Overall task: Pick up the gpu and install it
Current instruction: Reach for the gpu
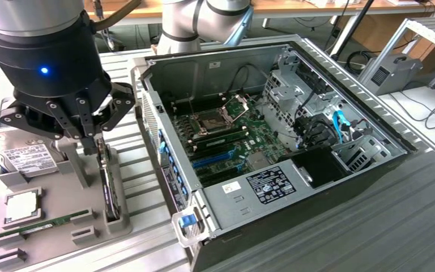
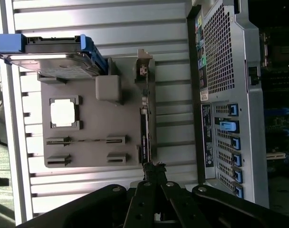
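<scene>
Gpu [image 1: 111, 190] [image 2: 144, 137]: black card, stood edge-on in a slot of the grey holder tray [image 1: 59, 187] on the bench [image 1: 353, 238], beside the open computer case [image 1: 225, 201]. Your gripper [image 1: 90, 146] [image 2: 154, 167] sat at one end, jaws pinched narrow above the card's upper edge.

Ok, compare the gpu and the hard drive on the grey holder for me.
Colour: the gpu is black; the hard drive is silver with a white label. Pose: the gpu stands on its thin edge; the hard drive shows its broad face. State: the gripper is shut above the gpu's end; the hard drive is untouched. Both sit on the grey holder.
</scene>
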### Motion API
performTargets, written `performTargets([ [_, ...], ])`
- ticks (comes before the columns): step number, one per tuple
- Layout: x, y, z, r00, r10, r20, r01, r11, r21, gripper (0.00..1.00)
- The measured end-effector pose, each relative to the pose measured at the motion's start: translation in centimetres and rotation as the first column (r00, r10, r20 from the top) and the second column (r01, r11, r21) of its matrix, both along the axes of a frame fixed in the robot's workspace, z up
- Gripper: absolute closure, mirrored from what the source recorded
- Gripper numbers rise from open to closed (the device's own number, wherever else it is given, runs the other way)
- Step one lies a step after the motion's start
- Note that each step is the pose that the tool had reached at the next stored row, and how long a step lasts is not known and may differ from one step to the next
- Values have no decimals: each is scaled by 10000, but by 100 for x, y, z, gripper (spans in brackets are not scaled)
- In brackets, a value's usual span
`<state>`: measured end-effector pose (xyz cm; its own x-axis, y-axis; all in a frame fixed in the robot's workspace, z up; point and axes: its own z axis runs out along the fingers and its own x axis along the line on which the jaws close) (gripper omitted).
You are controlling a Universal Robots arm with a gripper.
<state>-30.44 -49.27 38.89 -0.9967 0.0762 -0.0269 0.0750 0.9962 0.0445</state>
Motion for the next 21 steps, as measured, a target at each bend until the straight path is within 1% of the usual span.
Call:
performTargets([
  [17, 172, 18, 0, 10000, 0, 0, 0, 10000, 0, 89],
  [21, 191, 23, -1, 10000, 0, 1, 0, 10000, 1, 89],
])
